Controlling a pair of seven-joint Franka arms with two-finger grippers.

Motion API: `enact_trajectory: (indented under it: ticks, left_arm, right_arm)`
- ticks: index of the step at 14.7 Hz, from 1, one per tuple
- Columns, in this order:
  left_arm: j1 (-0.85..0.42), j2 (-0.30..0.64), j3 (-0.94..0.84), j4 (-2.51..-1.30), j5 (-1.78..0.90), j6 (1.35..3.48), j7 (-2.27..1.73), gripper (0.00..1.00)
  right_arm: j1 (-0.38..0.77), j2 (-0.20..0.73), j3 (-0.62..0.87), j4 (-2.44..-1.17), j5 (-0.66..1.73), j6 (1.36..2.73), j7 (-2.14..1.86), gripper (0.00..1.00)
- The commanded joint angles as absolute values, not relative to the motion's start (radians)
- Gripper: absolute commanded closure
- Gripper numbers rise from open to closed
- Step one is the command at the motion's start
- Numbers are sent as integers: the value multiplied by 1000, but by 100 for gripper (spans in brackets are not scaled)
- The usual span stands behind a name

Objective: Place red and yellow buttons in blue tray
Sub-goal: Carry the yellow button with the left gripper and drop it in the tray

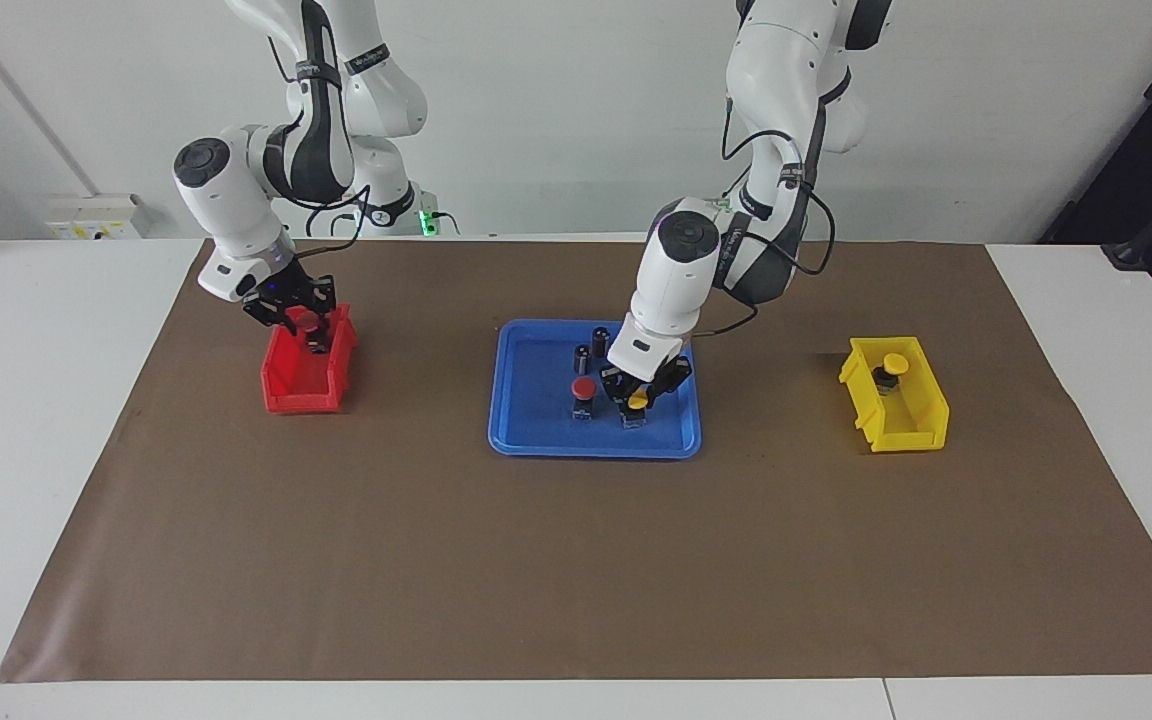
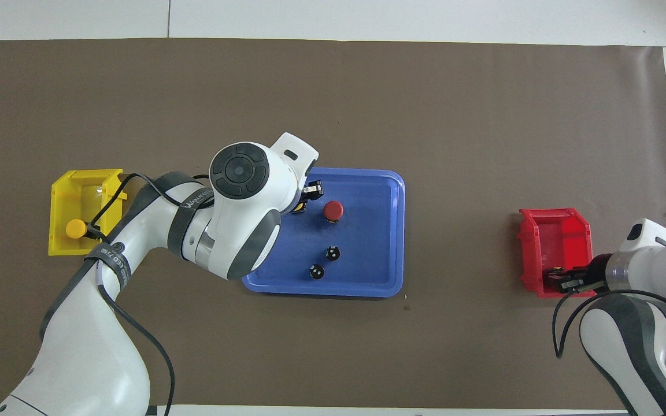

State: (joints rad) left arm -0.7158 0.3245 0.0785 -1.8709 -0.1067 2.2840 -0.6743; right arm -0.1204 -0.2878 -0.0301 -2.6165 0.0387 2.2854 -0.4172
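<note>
The blue tray (image 1: pixel 536 436) (image 2: pixel 380 231) lies mid-table. A red button (image 1: pixel 584 389) (image 2: pixel 333 210) stands in it. My left gripper (image 1: pixel 639 404) (image 2: pixel 304 202) is low in the tray beside that button, shut on a yellow button (image 1: pixel 639 402) whose base is at the tray floor. My right gripper (image 1: pixel 302 322) (image 2: pixel 562 282) is at the red bin's (image 1: pixel 294 388) (image 2: pixel 558 238) robot-side end, closing on a second red button (image 1: pixel 309 321). A second yellow button (image 1: pixel 894 364) (image 2: pixel 75 229) sits in the yellow bin (image 1: pixel 908 422) (image 2: pixel 81 184).
Two dark capless cylinders (image 1: pixel 583 355) (image 1: pixel 600 338) stand in the tray, nearer to the robots than the red button; they also show in the overhead view (image 2: pixel 332 252) (image 2: pixel 317 271). A brown mat (image 1: pixel 536 560) covers the table.
</note>
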Motion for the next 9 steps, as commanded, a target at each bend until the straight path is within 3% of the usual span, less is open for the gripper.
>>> enact_trajectory:
  ticks: [1,2,6,9]
  left_arm:
    - [-735,316,92,-1890,-132,2303,-667,81]
    - [-735,316,92,-1890,-132,2303,-670,66]
    - [-733,295,94,-1875,-133,2278,-683,43]
    - [-723,268,107,-1807,-132,2147,-680,20]
  right_arm:
    - [-141,-290,-21,-2623,40,2290,-440,61]
    - [-143,-290,-21,-2623,40,2287,-442,66]
    - [-141,-281,-21,-2606,40,2266,-442,71]
    - [-140,-246,-20,-2499,40,2153,-434,71]
